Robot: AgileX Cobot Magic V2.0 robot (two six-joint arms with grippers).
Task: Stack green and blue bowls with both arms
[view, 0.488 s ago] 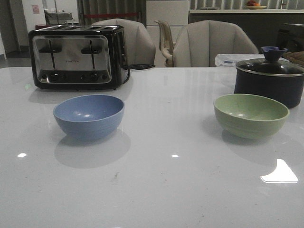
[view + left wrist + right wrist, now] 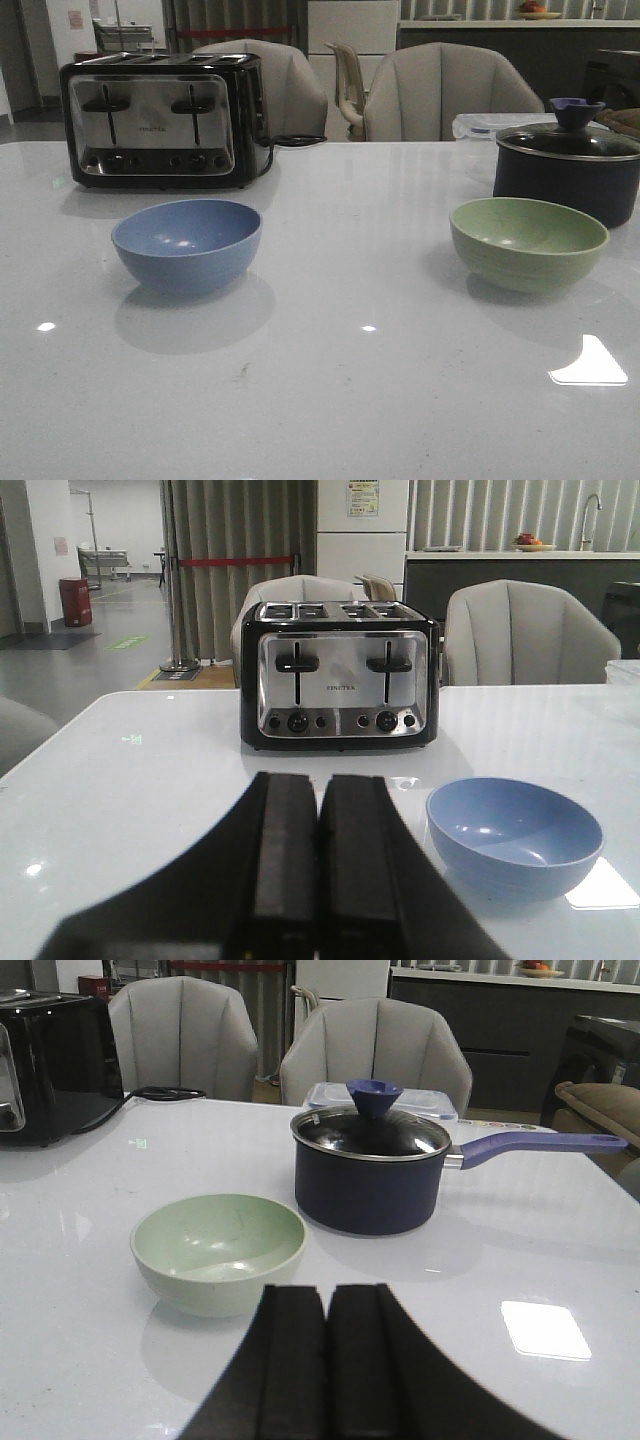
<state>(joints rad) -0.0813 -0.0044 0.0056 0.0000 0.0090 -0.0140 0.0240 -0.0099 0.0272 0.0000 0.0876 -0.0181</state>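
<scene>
Blue bowl (image 2: pixel 187 244) sits just in front of the toaster (image 2: pixel 163 120), green bowl (image 2: pixel 528 241) well to its right, unstacked; left gripper (image 2: pixel 318 855) and right gripper (image 2: pixel 327 1355) both closed, empty; everything remains undone.

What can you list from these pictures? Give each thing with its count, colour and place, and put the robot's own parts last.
blue bowl: one, dusty blue, left on the table, upright, empty.
green bowl: one, pale green, right on the table, empty.
toaster: one, black and silver, behind the blue bowl.
pot: one, dark navy with lid, behind the green bowl.
clear container: one, behind the pot.
chairs: grey, beyond the table.
table: one, white, glossy.
left pincer: black, shut.
right pincer: black, shut.
</scene>
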